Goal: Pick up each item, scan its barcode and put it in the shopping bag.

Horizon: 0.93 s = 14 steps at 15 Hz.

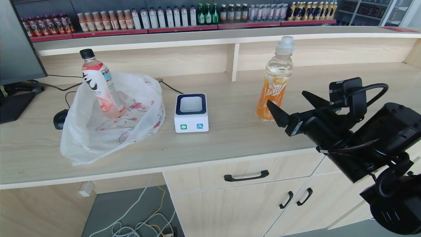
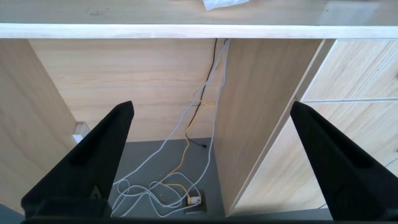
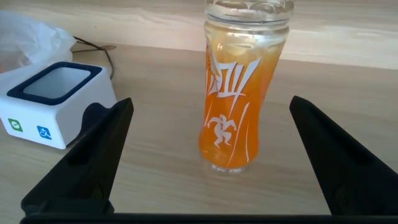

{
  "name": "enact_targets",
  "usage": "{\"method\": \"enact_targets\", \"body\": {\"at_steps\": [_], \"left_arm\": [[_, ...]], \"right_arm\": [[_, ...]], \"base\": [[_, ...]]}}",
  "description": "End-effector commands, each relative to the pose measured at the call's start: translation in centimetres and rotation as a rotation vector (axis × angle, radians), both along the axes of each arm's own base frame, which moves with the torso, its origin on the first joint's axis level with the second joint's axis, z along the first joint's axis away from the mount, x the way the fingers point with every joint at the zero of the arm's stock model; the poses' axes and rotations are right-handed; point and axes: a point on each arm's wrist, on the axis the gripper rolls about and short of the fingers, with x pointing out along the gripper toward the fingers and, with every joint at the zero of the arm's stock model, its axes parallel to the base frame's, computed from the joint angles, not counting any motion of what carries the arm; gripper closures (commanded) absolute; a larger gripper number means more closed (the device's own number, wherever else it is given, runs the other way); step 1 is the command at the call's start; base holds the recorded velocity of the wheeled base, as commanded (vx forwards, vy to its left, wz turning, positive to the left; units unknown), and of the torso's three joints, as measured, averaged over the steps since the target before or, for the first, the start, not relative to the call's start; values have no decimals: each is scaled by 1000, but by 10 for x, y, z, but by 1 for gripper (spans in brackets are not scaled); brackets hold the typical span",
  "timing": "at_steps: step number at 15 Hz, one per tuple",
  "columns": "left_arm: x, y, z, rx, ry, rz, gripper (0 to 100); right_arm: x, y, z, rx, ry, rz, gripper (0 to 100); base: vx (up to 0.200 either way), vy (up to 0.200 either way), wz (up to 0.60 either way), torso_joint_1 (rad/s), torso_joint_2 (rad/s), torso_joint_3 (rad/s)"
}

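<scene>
An orange drink bottle stands upright on the wooden counter, to the right of the white scanner box. My right gripper is open, a short way in front of the bottle, its fingers either side of it and not touching. A pink-labelled bottle leans inside the white shopping bag at the left. My left gripper is open and holds nothing, higher than the counter top and in front of its edge, facing the space under it.
A black mouse lies left of the bag and a monitor stands at the far left. A raised shelf ledge runs behind the counter. Drawers sit below, and loose cables lie on the floor.
</scene>
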Motion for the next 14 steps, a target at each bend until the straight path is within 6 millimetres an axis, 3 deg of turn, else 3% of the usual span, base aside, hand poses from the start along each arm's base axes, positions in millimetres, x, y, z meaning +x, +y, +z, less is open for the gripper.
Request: {"method": "enact_targets", "body": {"at_steps": [1, 7, 9, 14], "left_arm": [[0, 0, 0, 0, -1, 1, 0], [0, 0, 0, 0, 1, 1, 0], [0, 0, 0, 0, 1, 1, 0], [0, 0, 0, 0, 1, 1, 0]], "right_arm": [[4, 0, -1, -17, 19, 15, 0], [23, 8, 3, 20, 36, 29, 0], [37, 1, 6, 30, 29, -4, 0], [49, 1, 3, 23, 35, 16, 0]], "base": [[0, 0, 0, 0, 0, 0], [0, 0, 0, 0, 0, 0], [0, 0, 0, 0, 0, 0], [0, 0, 0, 0, 0, 0]]}}
